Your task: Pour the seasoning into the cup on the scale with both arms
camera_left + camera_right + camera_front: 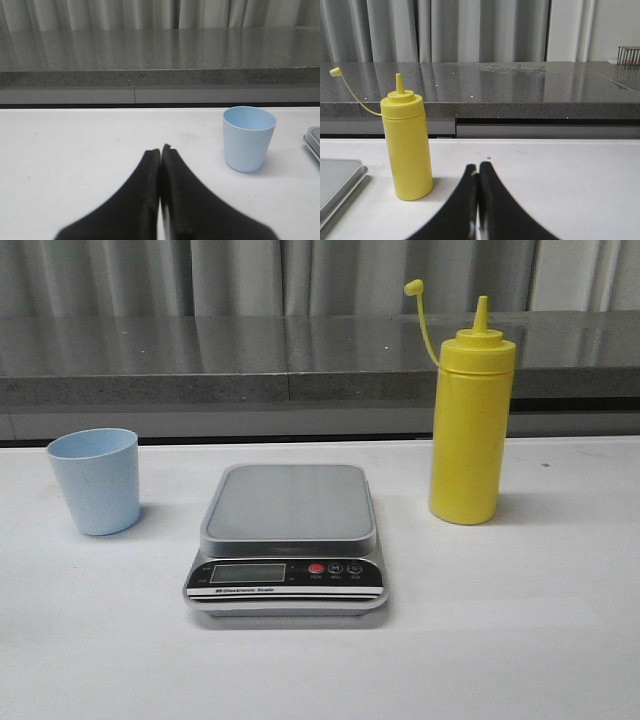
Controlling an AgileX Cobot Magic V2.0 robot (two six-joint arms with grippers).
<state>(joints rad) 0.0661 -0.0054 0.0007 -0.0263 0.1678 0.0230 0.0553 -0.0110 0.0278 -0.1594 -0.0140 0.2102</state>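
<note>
The yellow seasoning bottle (470, 420) stands upright at the right of the white table, its cap hanging off on a tether (420, 315). The light blue cup (96, 480) stands upright at the left. The silver scale (288, 540) sits between them with nothing on its platform. Neither gripper shows in the front view. In the left wrist view my left gripper (161, 150) is shut and empty, the cup (248, 137) apart from it. In the right wrist view my right gripper (478, 169) is shut and empty, the bottle (409, 145) apart from it.
A grey stone ledge (300, 360) runs along the back of the table, with curtains behind it. The scale's edge shows in the left wrist view (312, 140) and in the right wrist view (337, 185). A small wire rack (628, 54) stands far back on the ledge.
</note>
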